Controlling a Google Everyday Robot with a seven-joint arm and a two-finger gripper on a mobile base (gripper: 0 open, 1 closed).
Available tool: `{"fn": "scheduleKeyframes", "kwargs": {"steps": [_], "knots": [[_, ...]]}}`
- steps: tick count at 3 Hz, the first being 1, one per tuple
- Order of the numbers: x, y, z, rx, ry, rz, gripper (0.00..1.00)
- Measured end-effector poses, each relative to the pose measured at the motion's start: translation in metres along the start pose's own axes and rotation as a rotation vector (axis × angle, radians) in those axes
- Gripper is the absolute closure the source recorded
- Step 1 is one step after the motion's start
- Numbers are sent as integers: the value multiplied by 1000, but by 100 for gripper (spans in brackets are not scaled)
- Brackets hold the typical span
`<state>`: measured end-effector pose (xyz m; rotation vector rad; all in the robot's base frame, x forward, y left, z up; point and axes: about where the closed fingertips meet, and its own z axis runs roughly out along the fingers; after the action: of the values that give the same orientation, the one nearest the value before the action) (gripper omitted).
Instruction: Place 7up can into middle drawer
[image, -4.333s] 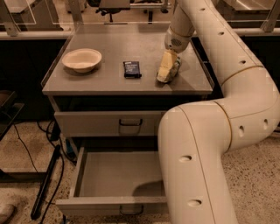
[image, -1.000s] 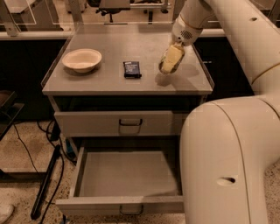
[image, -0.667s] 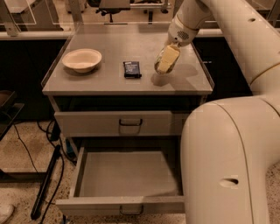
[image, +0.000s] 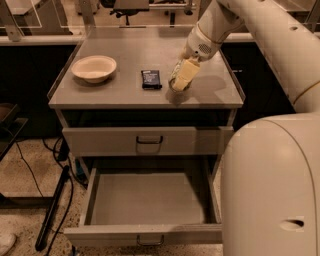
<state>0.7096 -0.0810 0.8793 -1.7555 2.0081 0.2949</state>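
My gripper (image: 181, 77) hangs over the front right part of the cabinet top, its pale fingers (image: 185, 73) pointing down. It is shut on the 7up can (image: 176, 85), whose pale green side and shiny end show just below the fingers. The can is held slightly above the top, with its shadow beneath it. The middle drawer (image: 150, 200), the lower grey one, is pulled open, and I see nothing inside it. Its metal handle (image: 150, 242) is at the front edge.
A cream bowl (image: 94, 68) sits at the left of the cabinet top (image: 125, 52). A flat black packet (image: 151, 79) lies just left of the can. The upper drawer (image: 150, 140) is shut. My large white arm (image: 272, 185) fills the right side, beside the open drawer.
My gripper has moved left and toward the front edge of the top with the can in it, lifting it off the surface. Drawer, bowl and packet have not moved.
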Motion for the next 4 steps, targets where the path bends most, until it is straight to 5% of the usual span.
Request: {"fn": "scheduleKeyframes", "kwargs": {"steps": [2,3,4], "knots": [[-6,5,-13,26,-1,-14,100],[-1,40,-19,33,-12,19,100],[1,44,-12,19,-6,22,100]]}}
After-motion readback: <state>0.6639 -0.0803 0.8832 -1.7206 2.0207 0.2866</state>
